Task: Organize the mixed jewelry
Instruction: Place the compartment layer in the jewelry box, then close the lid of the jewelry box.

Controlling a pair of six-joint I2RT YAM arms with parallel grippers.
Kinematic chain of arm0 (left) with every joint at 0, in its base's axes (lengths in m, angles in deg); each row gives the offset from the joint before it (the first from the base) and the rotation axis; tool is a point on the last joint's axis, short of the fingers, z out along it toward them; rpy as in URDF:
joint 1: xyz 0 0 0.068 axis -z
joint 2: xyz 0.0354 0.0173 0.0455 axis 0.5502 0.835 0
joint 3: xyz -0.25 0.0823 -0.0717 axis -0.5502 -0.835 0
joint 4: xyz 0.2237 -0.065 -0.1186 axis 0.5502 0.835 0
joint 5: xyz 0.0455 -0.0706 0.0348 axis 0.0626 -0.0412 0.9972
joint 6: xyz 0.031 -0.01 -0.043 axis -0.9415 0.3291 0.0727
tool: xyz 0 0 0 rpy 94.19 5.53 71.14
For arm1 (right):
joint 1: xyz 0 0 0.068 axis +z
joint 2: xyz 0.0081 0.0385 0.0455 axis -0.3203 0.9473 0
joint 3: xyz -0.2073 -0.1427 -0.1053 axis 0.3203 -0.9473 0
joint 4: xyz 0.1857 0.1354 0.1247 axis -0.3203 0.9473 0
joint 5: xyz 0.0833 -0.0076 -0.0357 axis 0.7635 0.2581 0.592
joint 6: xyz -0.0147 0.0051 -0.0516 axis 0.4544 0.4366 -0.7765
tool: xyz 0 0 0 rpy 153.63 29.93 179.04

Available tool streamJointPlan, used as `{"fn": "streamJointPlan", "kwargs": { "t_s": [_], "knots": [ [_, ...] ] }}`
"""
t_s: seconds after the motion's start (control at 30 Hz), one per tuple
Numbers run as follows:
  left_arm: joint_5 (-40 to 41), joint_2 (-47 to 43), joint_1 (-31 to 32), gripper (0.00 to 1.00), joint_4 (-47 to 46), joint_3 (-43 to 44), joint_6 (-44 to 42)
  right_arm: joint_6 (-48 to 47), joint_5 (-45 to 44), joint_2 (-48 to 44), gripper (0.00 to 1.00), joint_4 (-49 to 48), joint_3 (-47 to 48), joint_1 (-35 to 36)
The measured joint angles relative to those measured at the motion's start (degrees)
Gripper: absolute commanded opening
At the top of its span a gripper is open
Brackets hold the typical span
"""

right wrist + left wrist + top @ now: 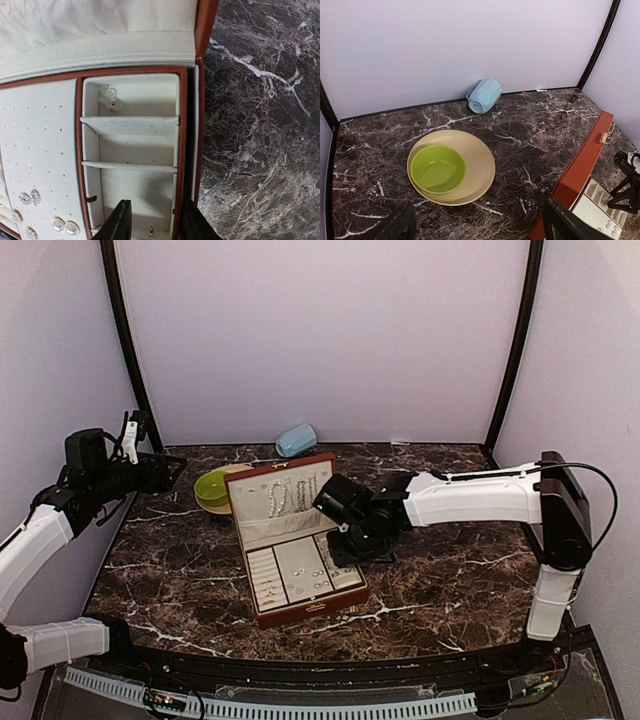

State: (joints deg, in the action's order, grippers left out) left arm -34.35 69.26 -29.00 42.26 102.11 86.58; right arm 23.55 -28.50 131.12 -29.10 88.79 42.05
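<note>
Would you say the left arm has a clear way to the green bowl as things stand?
Probably yes: the green bowl sits in the tan plate ahead of the open left gripper, with nothing standing between them.

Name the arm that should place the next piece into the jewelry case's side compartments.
Right. The right gripper hangs directly over those compartments, fingers apart; the left gripper sits far off to the left, away from the case.
</note>
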Motion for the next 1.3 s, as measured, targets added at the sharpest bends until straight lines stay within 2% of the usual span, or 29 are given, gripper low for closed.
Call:
{"fn": "streamJointPlan", "kwargs": {
  "t_s": [0.2,0.37,0.53,0.63,0.8,0.93,1.3],
  "knots": [
    [0.22,-0.83,0.00,0.89,-0.46,-0.94,1.07,-0.59,-1.92,-1.16,0.63,-0.02,0.50,0.37],
    [-2.27,-0.85,0.00,0.88,-2.01,-1.29,3.13,-1.95,-3.48,-6.73,0.79,-1.31,-1.29,-0.87],
    [-5.77,0.24,0.00,0.88,-2.71,-0.59,4.59,-4.39,-1.77,-16.26,0.90,-7.87,-8.96,-6.08],
    [-7.54,1.31,0.04,0.88,-3.30,0.22,6.03,-6.67,1.60,-18.97,0.97,-13.44,-13.51,-11.10],
    [-9.40,5.33,4.22,0.88,-5.09,2.95,8.09,-10.97,9.86,-17.94,0.98,-21.62,-14.36,-16.96],
    [-12.94,11.41,8.59,0.88,-7.37,5.88,10.01,-14.95,15.47,-14.47,0.98,-26.18,-10.56,-18.14],
    [-22.23,24.11,9.53,0.87,-12.00,9.35,13.97,-17.51,22.16,-12.02,0.98,-33.27,-7.32,-18.27]
  ]
}}
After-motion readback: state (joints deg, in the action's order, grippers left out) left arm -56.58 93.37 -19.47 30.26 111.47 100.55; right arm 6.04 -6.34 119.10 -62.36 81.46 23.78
